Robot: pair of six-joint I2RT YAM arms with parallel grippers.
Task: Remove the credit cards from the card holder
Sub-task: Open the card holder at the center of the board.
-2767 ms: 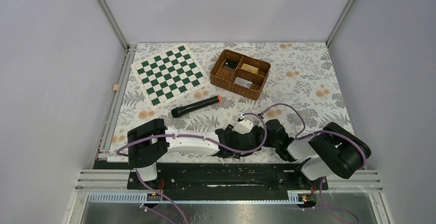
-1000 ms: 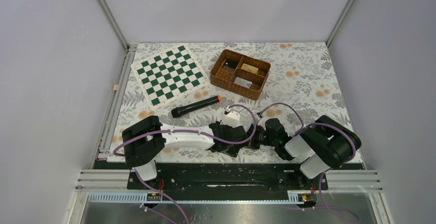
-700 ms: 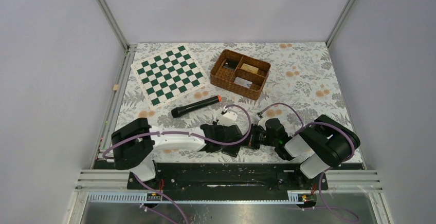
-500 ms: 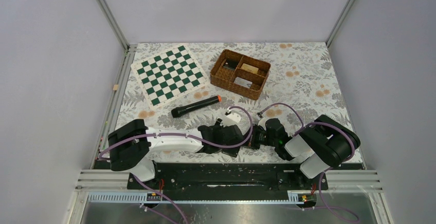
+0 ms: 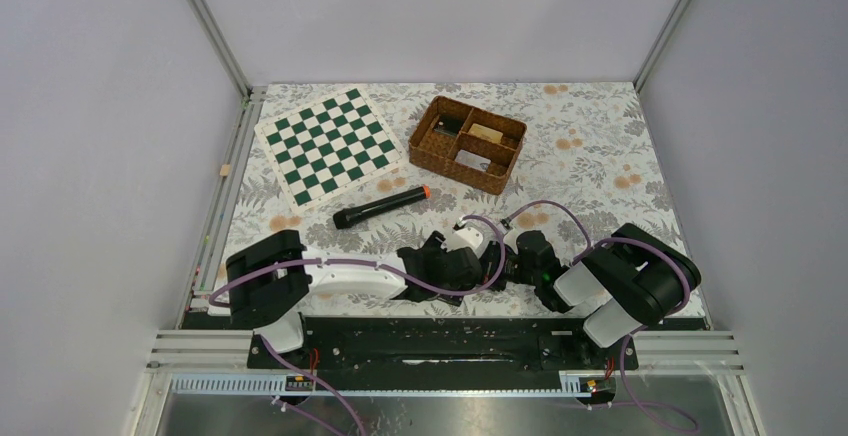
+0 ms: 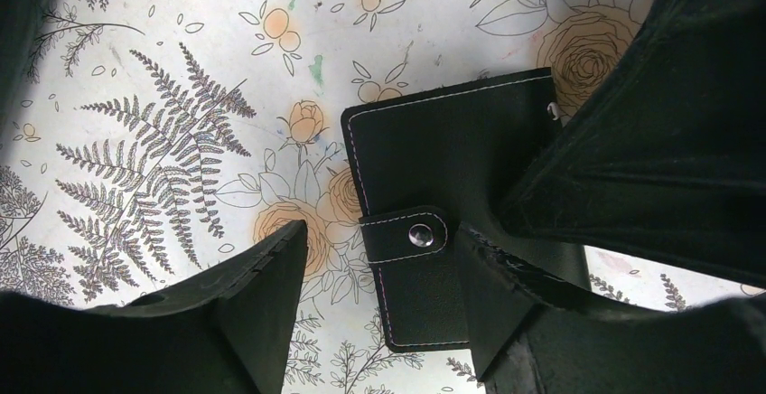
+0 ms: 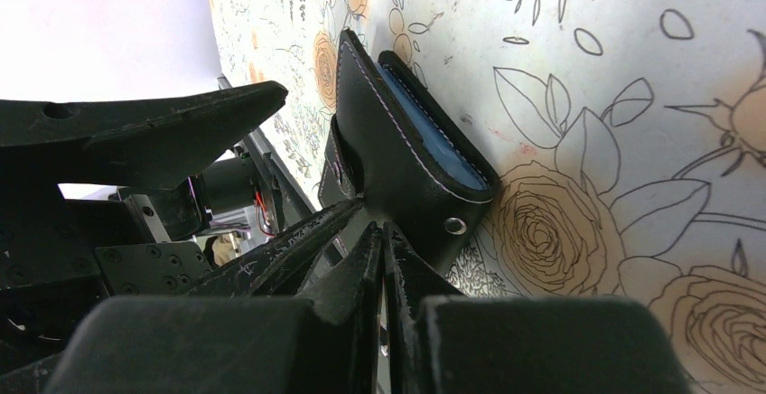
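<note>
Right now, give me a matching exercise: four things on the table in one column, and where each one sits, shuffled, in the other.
1. chessboard mat
2. wicker basket
3. black cylinder
4. card holder

A. near edge, folded
B. far centre
C. far left
D. middle, lying flat

Pairs: 1-C, 2-B, 3-D, 4-A

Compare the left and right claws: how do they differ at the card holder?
The left claw stands open, straddling the card holder's snap tab; the right claw is shut, resting against the holder's face. The left looks down on its flat face; the right sees it edge-on. Both are at the same closed holder.
</note>
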